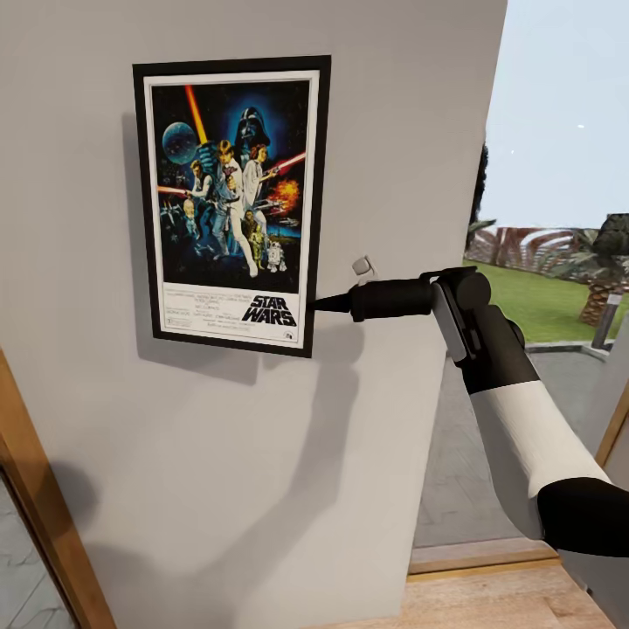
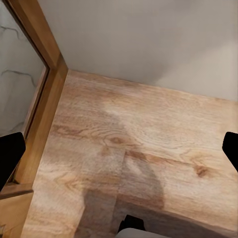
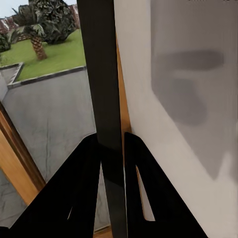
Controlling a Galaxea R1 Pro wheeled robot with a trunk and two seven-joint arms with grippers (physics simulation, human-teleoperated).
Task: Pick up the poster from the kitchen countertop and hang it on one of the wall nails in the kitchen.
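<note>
The poster is held in the air in front of the pale grey wall (image 1: pixel 262 454), near its right edge, long axis upright and top edge uppermost. Its white border reads "STAR WARS" in black at the lower right; the small print beside it is too fine to read. The right gripper (image 1: pixel 316 305) clamps the frame's right edge near the lower corner. The left gripper (image 2: pixel 119 148) hangs spread apart over the wooden floor (image 2: pixel 148 144).
</note>
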